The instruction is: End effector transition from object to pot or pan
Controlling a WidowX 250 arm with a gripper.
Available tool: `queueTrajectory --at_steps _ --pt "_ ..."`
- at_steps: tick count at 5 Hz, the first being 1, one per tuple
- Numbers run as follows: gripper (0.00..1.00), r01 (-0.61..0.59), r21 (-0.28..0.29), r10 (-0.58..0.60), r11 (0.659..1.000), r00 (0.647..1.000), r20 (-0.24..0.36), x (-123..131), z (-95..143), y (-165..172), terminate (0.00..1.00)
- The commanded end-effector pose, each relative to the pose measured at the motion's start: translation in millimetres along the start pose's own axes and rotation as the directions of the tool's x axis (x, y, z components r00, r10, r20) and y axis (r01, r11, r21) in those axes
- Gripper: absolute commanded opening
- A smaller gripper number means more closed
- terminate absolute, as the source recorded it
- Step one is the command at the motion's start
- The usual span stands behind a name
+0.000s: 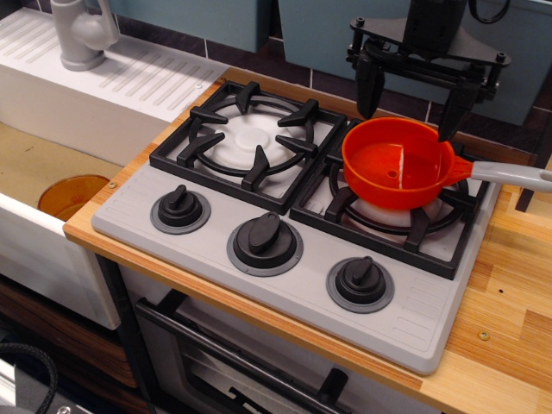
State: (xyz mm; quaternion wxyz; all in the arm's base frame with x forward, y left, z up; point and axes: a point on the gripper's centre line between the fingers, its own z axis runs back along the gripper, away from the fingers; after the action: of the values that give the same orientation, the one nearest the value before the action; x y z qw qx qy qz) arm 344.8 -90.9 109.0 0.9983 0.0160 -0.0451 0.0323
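The orange-red saucepan (397, 164) sits on the right burner grate of the toy stove (285, 285), its light-grey handle (513, 176) pointing right. My black gripper (410, 103) hovers just above and behind the pan. Its wide crossbar spans about the pan's width. The two thin fingers point down, spread apart and empty; the right fingertip (452, 121) is near the pan's back right rim, the left fingertip (368, 97) near the back left rim. The pan has a small reddish thing inside.
The left burner grate (252, 136) is bare. Three black knobs (263, 237) line the stove front. An amber-orange round dish (71, 195) lies in the sink at left. A grey faucet (82, 34) stands at back left. The wooden counter (509, 302) extends right.
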Motion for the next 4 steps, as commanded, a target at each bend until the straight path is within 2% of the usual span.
queueTrajectory --at_steps 1,2,4 --pt "1.00 0.000 0.000 0.000 1.000 1.000 0.000 0.0 0.0 0.0 0.00" --pt "1.00 0.012 0.023 -0.013 1.000 1.000 0.022 7.4 5.8 11.9 0.00" --pt "1.00 0.040 0.024 -0.041 0.999 0.997 0.064 14.7 -0.8 29.1 0.00"
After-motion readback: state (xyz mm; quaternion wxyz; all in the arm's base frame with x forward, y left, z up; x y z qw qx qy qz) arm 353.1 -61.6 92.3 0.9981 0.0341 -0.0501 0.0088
